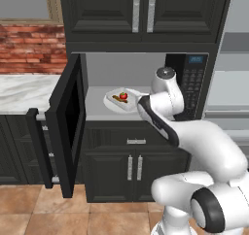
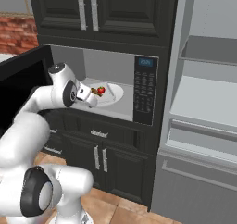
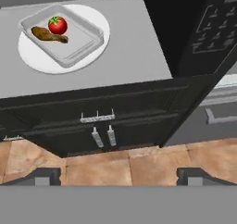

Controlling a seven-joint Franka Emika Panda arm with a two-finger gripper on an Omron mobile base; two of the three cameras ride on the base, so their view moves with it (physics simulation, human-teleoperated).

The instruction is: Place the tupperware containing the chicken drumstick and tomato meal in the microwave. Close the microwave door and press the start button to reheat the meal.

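The microwave (image 1: 192, 83) (image 2: 146, 91) stands open, and its door (image 1: 68, 122) (image 2: 18, 82) is swung out to the left. Inside, the translucent tupperware (image 1: 116, 94) (image 2: 107, 93) (image 3: 69, 45) rests on the round white plate (image 3: 46, 65). It holds the red tomato (image 1: 123, 95) (image 2: 101, 90) (image 3: 57, 25) and the brown chicken drumstick (image 3: 48, 34), side by side. My gripper (image 2: 94, 99) (image 3: 122, 177) hangs open and empty just in front of the cavity's lower edge, apart from the tupperware. In the hand view its fingertips (image 3: 46, 176) sit wide apart.
Dark lower cabinets with silver handles (image 3: 102, 135) (image 1: 134, 167) sit under the microwave, and upper cabinets (image 1: 141, 10) above it. A tall pale grey fridge (image 2: 203, 102) (image 1: 233, 83) stands to the right. A marble counter (image 1: 24, 91) runs behind the open door on the left.
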